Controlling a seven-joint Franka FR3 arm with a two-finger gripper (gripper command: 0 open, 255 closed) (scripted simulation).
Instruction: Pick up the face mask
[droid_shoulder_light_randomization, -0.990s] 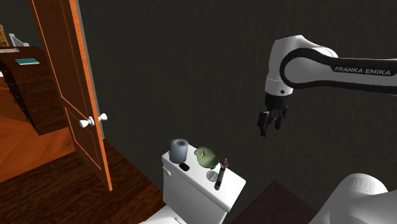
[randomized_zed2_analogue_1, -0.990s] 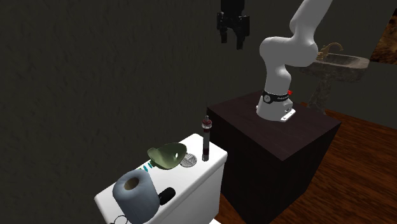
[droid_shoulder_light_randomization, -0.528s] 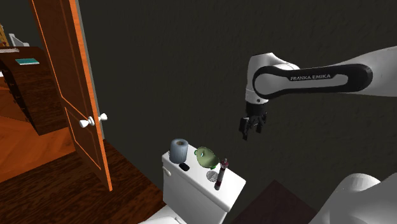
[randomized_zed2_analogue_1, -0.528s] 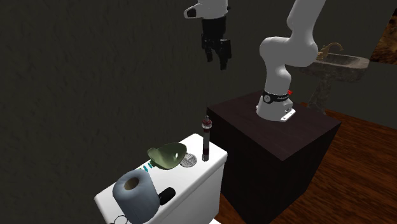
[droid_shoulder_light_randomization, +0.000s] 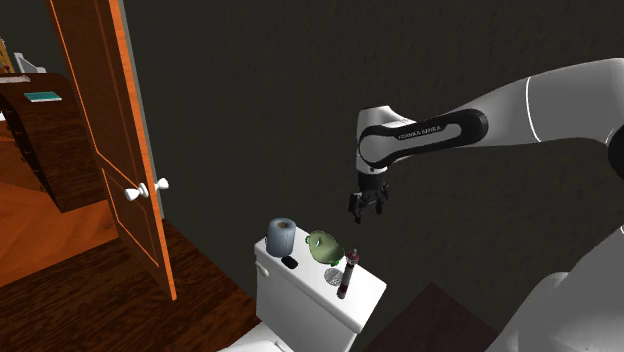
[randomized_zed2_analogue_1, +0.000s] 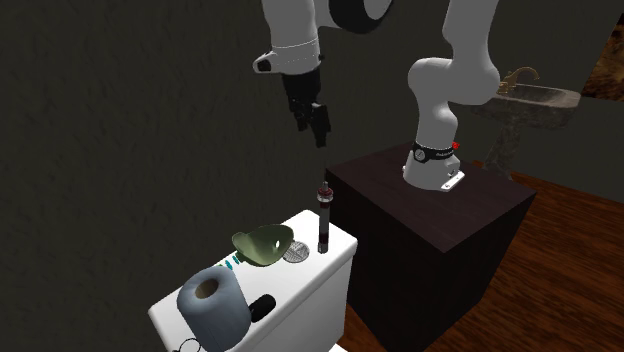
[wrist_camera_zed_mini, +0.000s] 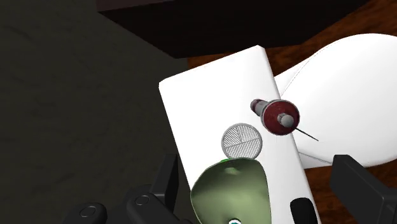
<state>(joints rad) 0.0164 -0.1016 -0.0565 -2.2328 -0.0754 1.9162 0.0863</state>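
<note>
Gripper (droid_shoulder_light_randomization: 368, 205) has dropped lower and swung toward the shoulder view's left since 1.0 s ago; items on the tank have not shifted. Arm reaches out over the white toilet tank lid (wrist_camera_zed_mini: 210, 95). Fingers (wrist_camera_zed_mini: 356, 188) stand wide apart, holding nothing. Green cup-shaped face mask (wrist_camera_zed_mini: 230, 191) lies on the lid below the gripper, well apart from it, sighted between the two fingers and nearer one of them. Its long axis runs along the lid's length, one end just beside a grey round disc (wrist_camera_zed_mini: 242, 140); hollow side faces up in the second exterior view. Beyond the disc from the gripper: dark red bottle (wrist_camera_zed_mini: 277, 116), upright. Grey-blue toilet roll (droid_shoulder_light_randomization: 281, 237) stands past the mask's other end.
</note>
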